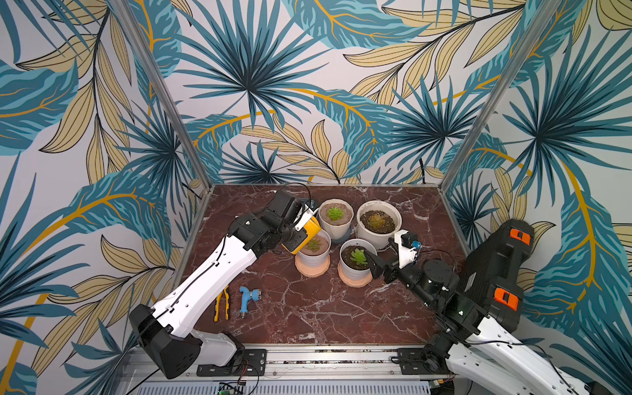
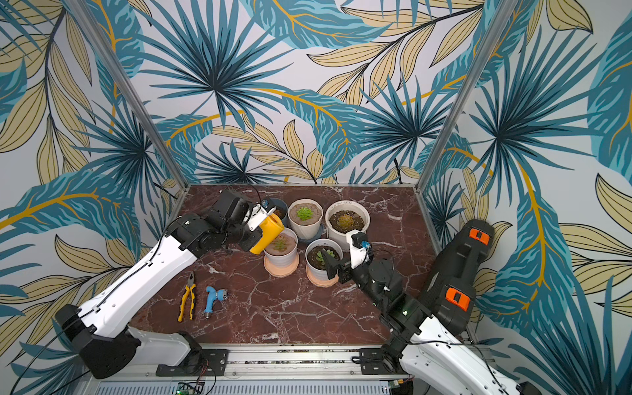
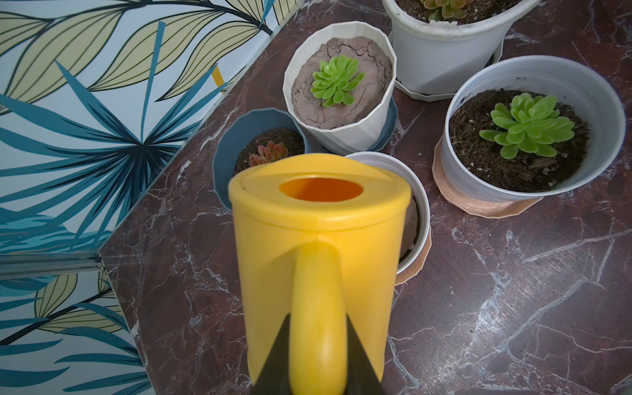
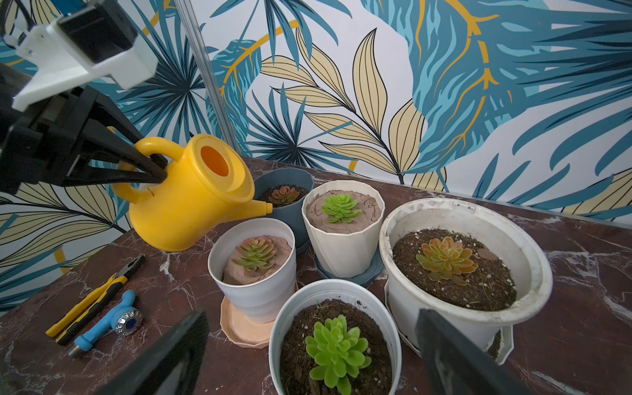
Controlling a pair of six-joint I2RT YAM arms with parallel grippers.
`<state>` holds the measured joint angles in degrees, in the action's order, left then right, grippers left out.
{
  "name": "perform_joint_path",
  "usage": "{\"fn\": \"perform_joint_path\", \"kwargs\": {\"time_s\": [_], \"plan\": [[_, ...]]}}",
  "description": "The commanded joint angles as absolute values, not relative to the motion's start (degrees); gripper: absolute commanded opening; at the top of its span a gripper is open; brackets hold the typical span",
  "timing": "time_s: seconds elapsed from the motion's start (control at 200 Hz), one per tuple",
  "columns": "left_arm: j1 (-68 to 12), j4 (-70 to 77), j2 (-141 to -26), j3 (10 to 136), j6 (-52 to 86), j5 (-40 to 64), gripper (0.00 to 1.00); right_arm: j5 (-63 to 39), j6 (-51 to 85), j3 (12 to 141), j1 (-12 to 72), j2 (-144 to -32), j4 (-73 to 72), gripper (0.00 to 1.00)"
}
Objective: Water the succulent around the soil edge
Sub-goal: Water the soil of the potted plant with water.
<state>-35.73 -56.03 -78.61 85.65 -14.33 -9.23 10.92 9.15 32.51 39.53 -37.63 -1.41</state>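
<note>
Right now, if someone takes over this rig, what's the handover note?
Left gripper: shut on the handle of the yellow watering can, which is tilted spout-down.
Right gripper: open, empty, beside the near pot of dark soil.
The spout is by the rim of the white pot on the peach saucer; exact overlap unclear, no water visible.
Done: can lifted and at the pot.
Left: pour around the soil edge, keeping off the succulent.
</note>
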Motion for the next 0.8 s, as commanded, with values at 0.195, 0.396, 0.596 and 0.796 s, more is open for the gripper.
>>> {"fn": "perform_joint_path", "kwargs": {"time_s": [0.195, 0.396, 0.596, 0.796], "plan": [[-35.33, -56.31, -79.00, 85.82, -14.11, -9.41, 0.00, 11.27, 8.21, 31.90, 39.73, -37.62, -1.43, 1.00], [-35.33, -57.90, -79.63, 85.55, -14.76, -10.83, 0.00, 11.01, 8.21, 31.99, 39.77, -38.12, -1.54, 1.00], [-35.07, -57.77, -79.98, 85.18, -14.77, -11.52, 0.00, 10.80, 8.09, 32.08, 39.73, -38.29, -1.39, 1.00], [-34.93, -57.57, -79.96, 85.16, -14.34, -11.51, 0.00, 10.80, 8.09, 32.11, 39.76, -38.23, -1.29, 1.00]]}}
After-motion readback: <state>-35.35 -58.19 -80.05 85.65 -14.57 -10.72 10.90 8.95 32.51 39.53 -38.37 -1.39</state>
